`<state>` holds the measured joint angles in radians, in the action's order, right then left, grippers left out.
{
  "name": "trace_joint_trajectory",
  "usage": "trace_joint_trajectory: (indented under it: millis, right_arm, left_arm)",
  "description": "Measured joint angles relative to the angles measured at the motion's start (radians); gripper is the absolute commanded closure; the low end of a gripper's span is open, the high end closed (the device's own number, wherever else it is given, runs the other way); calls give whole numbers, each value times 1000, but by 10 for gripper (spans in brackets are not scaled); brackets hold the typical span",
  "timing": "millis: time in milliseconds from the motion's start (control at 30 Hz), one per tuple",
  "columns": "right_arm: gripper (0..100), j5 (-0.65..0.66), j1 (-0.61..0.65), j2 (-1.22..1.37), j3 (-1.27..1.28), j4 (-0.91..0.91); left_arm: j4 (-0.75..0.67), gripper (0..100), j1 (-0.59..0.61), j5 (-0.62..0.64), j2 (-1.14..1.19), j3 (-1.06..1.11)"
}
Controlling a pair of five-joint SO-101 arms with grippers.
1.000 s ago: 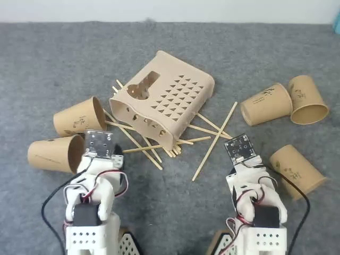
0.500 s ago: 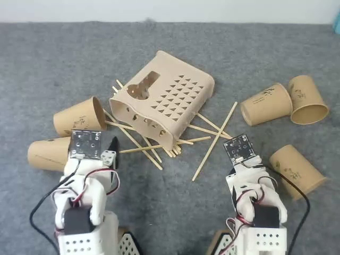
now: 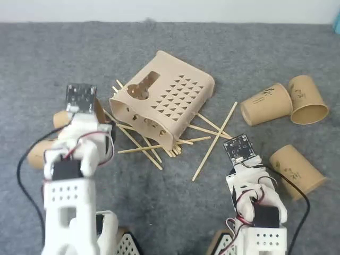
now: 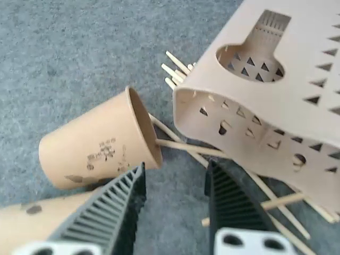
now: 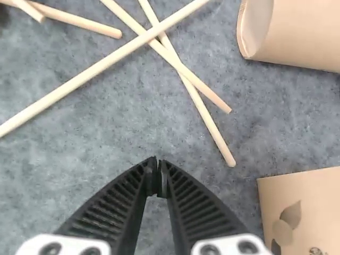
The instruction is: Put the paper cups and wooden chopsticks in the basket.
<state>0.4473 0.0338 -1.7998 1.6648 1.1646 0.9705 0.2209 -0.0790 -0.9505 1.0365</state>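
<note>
- Grey carpet (image 3: 175, 53) covers the table, and both arms sit at its near edge.
- Basket (image 3: 164, 103) lies tipped over mid-table with a perforated face and a handle cut-out turned up. None of the task's things are in it.
- Chopsticks (image 3: 139, 149) fan out from under the basket, touching it. One long chopstick (image 3: 215, 141) lies loose just beside its right end.
- Two left cups lie on their sides near the basket, partly under the left arm (image 3: 74, 154). The first cup (image 4: 101, 141) has its mouth toward the basket. The second cup (image 4: 32, 228) lies alongside the first.
- Three right cups lie on their sides, well apart from the basket. A pair (image 3: 265, 104) (image 3: 307, 99) lies close together, and a single cup (image 3: 296, 171) lies just beside the right arm (image 3: 249, 186).
- Left gripper (image 4: 172, 186) has its jaws part open with nothing between them, above carpet between the first cup's mouth and the basket.
- Right gripper (image 5: 157, 178) has its jaws pressed together and holds nothing, low over carpet near crossed chopsticks.
</note>
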Motion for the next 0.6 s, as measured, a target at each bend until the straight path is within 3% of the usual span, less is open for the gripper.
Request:
trace_joint_trajectory:
  millis: [267, 600]
  right_arm:
    - [990, 0, 0, 0, 0, 0]
    - [990, 0, 0, 0, 0, 0]
  left_arm:
    - [-325, 823, 0, 0, 381, -26]
    - [-718, 824, -2, 0, 608, -26]
